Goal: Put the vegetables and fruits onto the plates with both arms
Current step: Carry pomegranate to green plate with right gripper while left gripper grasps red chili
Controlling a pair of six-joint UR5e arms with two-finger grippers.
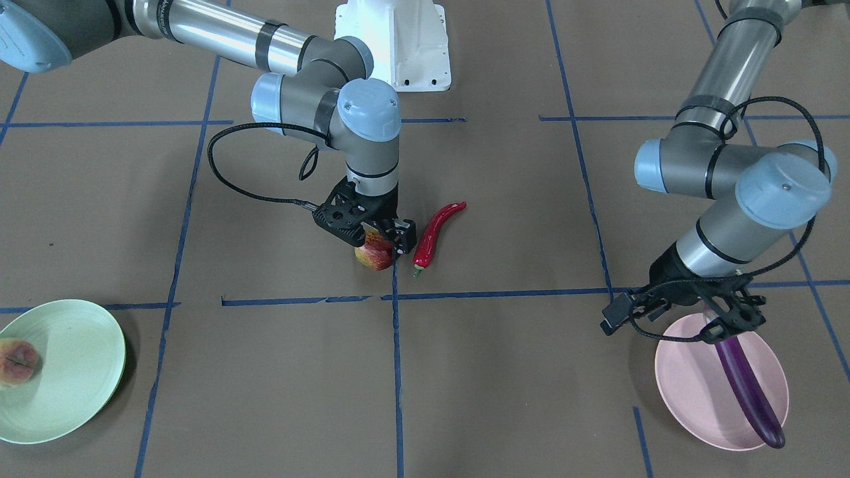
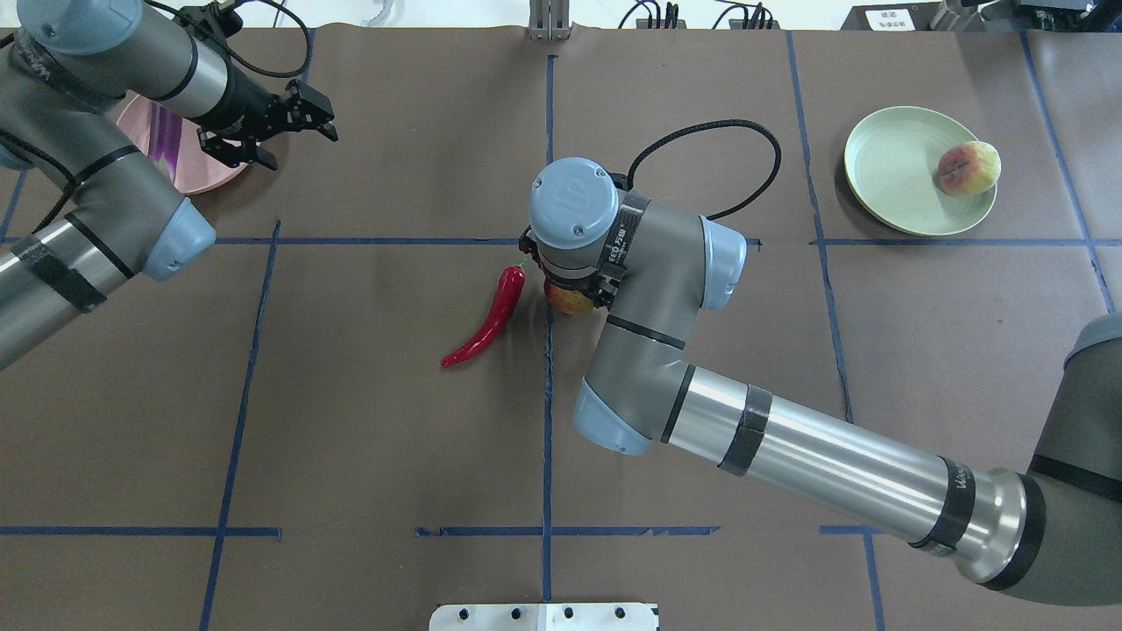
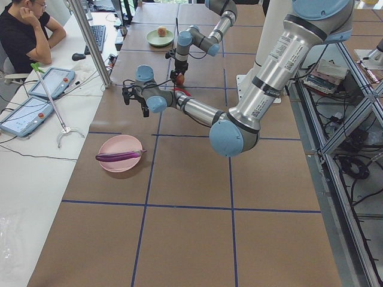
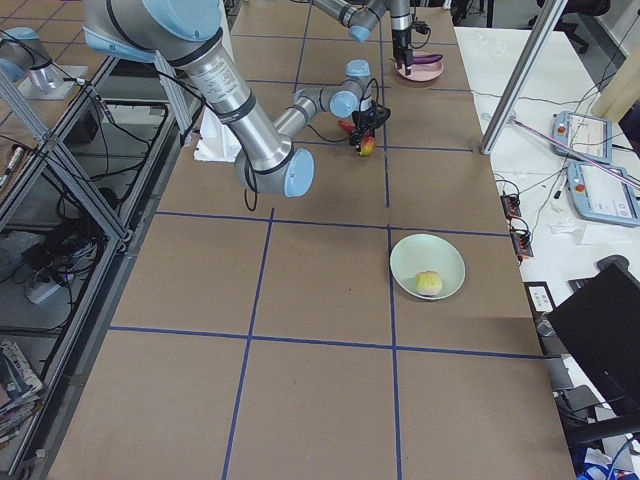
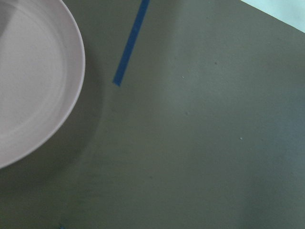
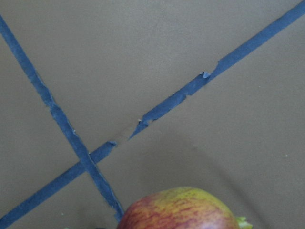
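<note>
My right gripper (image 1: 383,244) is at the table's centre, closing on the mottled red-yellow fruit (image 1: 372,257), which also shows in the overhead view (image 2: 570,301) and low in the right wrist view (image 6: 181,210). The red chili pepper (image 1: 433,236) lies on the table just beside it. My left gripper (image 2: 326,123) is open and empty, raised above the table next to the pink plate (image 1: 690,385). The purple eggplant (image 1: 747,392) lies on that plate. The pale green-yellow fruit (image 1: 14,362) sits at the edge of the mint green plate (image 1: 73,372).
The white robot base (image 1: 398,40) stands at the table's robot side. Blue tape lines (image 1: 395,372) divide the brown table into squares. An operator (image 3: 24,30) sits at a side table with tablets beyond the pink plate's end.
</note>
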